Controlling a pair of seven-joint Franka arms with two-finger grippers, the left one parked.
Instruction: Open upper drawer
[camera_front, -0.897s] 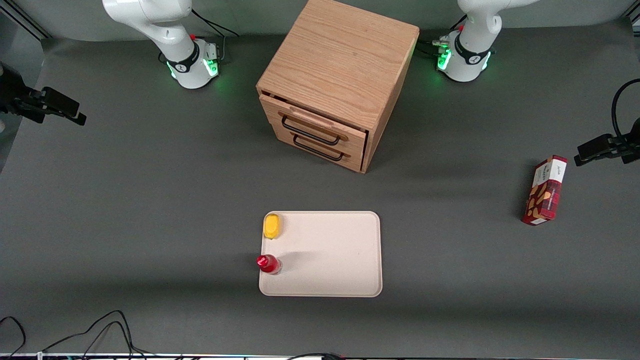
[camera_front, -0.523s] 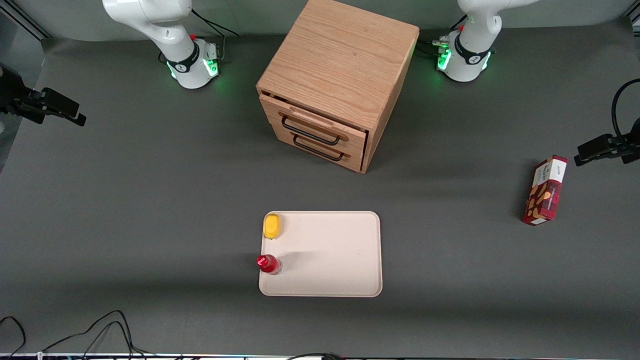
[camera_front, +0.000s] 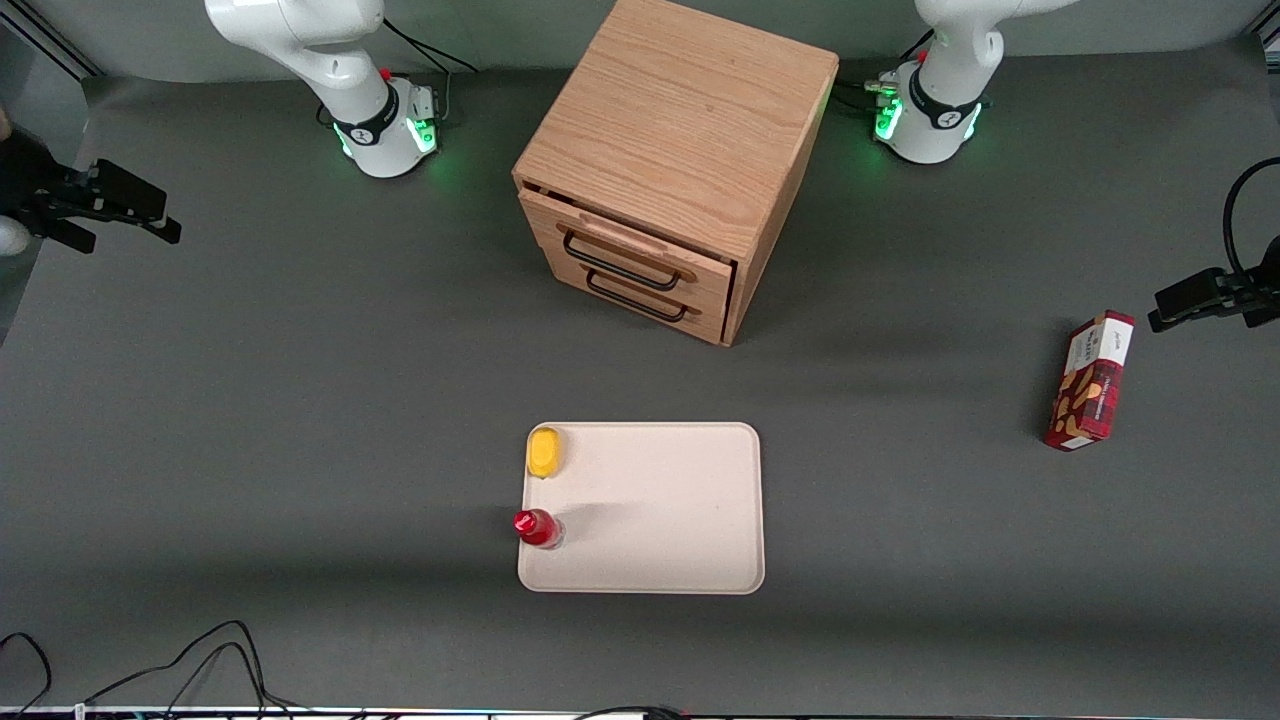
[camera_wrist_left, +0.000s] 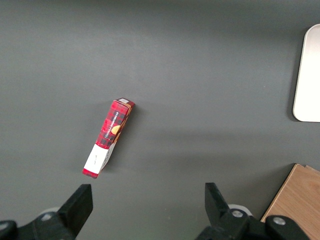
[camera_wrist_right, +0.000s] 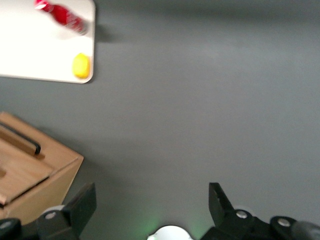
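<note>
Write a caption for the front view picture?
Open gripper hovers at the working arm's table end; upper drawer shut.

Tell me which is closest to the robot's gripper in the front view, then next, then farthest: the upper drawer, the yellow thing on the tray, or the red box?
The gripper, open, hangs at the working arm's end of the table.
1. Upper drawer, in the cabinet at mid-table.
2. Yellow thing, on the tray's corner, nearer the camera.
3. Red box, toward the parked arm's end.

Gripper shifted at the working arm's end of the table

The gripper (camera_front: 120, 215) turned a little in the front view, so both its fingers (camera_front: 160, 225) showed spread apart, where earlier they had looked like a single dark bar.
</note>
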